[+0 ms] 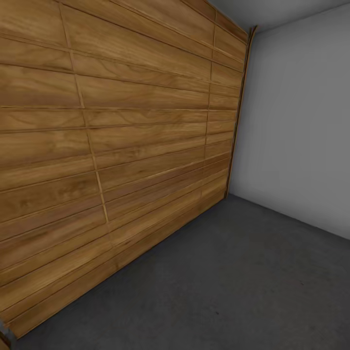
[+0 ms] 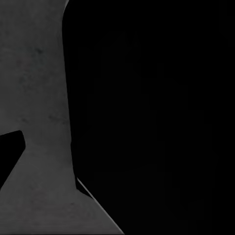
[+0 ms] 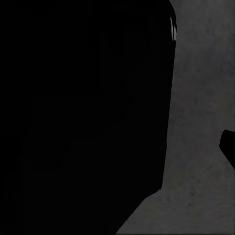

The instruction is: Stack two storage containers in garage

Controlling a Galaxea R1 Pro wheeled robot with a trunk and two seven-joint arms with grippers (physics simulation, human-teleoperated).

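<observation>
I face the wooden plank door [image 1: 112, 146] of the garage from my head camera. It is honey-brown, built of wide horizontal boards, and it runs from the near left to the far corner, where it meets a plain light-grey wall [image 1: 296, 126]. The floor [image 1: 233, 287] below is dark grey, mottled concrete, and it runs right up to the foot of the door and to the base of the wall. So I stand inside the garage, close to the door.

From my left wrist camera, a large black shape [image 2: 156, 112] blocks most of the frame; I cannot tell what it is. Beside it, the same rough grey concrete shows. A small black wedge [image 2: 10, 152] juts in at the edge of that frame; I cannot identify it.

From my right wrist camera, the finding is alike: a black mass [image 3: 83, 112] across most of the frame, grey concrete beside it, and a small dark corner [image 3: 228, 147] at the edge.

My left claw: whether spread or pressed together, I cannot tell. My right claw: likewise, I cannot tell.
</observation>
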